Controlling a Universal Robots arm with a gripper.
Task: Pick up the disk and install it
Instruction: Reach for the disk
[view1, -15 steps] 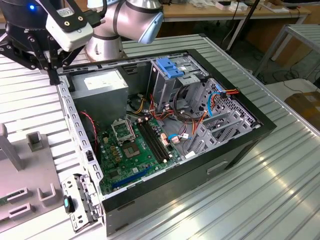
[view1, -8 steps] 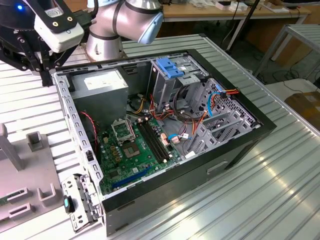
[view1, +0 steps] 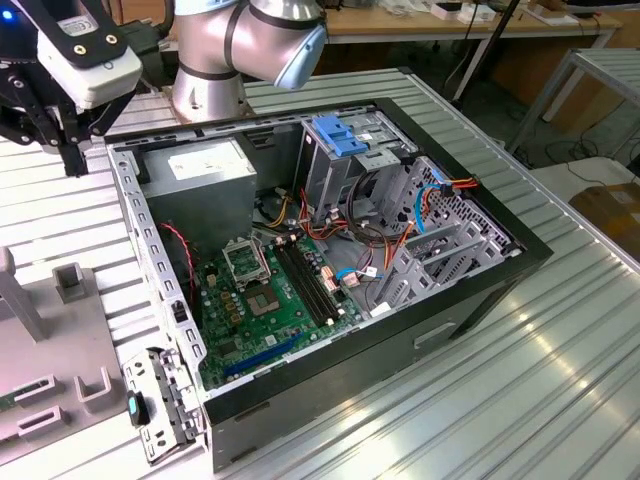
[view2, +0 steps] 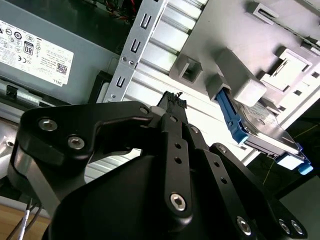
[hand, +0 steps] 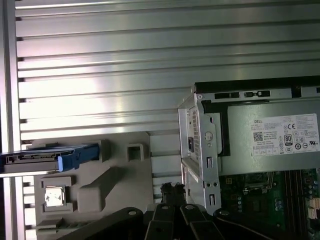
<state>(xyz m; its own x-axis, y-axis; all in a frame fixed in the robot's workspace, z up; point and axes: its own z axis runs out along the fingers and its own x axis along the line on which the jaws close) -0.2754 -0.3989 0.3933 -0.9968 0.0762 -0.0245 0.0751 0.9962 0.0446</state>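
The disk (hand: 45, 159) is a flat dark drive with bright blue rails, standing on edge in a slot of the grey fixture plate (hand: 117, 172) beside the computer case. In the second wrist view, the disk (view2: 260, 131) lies beyond the fingertips, held between grey blocks. My gripper (view1: 72, 160) hangs above the ribbed table between the fixture and the case's corner. Both wrist views show its black fingers pressed together with nothing between them, well apart from the disk, with the gripper (view2: 172, 101) over the table slats and the gripper (hand: 172, 188) close to the case's metal edge.
The open computer case (view1: 480, 290) lies on its side, with a green motherboard (view1: 270, 300), a grey power supply box (view1: 205, 165) and a drive cage with a blue latch plate (view1: 345, 135). Loose cables cross the inside. A small chip (hand: 54, 196) sits on the fixture.
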